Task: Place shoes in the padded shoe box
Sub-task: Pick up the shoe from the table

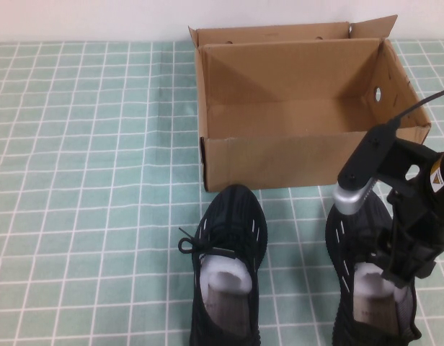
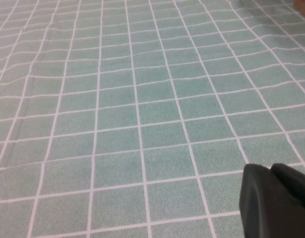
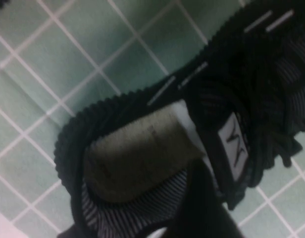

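— Where are the shoes?
— Side by side on the table (image 1: 78,180), toes toward the padded shoe box (image 1: 301,155). Left shoe (image 1: 229,267) just short of the box's near wall, lace loop flopped to its outer side, white stuffing and grey insole showing in the opening. Right shoe (image 1: 366,288) near it, a gap of checked cloth between the two.

— And the box?
— Open at the far middle of the table, flaps up, empty inside, a small round hole in its right wall.

— Right gripper?
— Down over the right shoe (image 3: 157,124), right gripper (image 1: 398,270) at the shoe's opening above the stuffing. Open or closed: cannot tell; no clear view of the fingers from either camera.

— Left gripper?
— Only a dark fingertip of the left gripper (image 2: 276,201) at the edge of the left wrist view, above bare cloth. Apart or together: together. Out of sight from above.
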### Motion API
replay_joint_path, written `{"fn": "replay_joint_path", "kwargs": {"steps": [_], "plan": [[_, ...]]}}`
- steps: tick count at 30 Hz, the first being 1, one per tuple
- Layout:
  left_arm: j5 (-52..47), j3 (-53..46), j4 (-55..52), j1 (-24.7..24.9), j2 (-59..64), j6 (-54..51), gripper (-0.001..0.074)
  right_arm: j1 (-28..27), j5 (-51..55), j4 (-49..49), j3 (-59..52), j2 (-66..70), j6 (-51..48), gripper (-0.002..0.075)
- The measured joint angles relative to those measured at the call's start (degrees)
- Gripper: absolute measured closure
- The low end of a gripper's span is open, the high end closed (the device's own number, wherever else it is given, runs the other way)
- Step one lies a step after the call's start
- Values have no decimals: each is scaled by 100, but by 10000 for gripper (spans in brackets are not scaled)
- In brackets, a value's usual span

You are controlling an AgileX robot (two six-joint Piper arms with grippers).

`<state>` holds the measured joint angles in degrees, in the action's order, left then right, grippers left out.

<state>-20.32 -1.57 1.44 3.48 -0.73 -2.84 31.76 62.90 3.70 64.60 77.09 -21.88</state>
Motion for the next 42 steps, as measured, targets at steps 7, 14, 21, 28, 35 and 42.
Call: {"fn": "replay_joint_path", "kwargs": {"steps": [7,14,21,28,35,42], "plan": [[0,0,5,0,0,0,739,0,-14,0,-38,0,-9,313],[0,0,5,0,0,0,739,0,-188,-33,-286,0,-54,313],[0,0,14,0,0,0,740,0,-611,-16,-373,0,-54,314],[0,0,14,0,0,0,739,0,-661,56,-373,0,-54,344],[0,0,14,0,0,0,739,0,-597,-11,-373,0,-54,344],[0,0,14,0,0,0,740,0,-607,-82,-408,0,-54,344]]}}
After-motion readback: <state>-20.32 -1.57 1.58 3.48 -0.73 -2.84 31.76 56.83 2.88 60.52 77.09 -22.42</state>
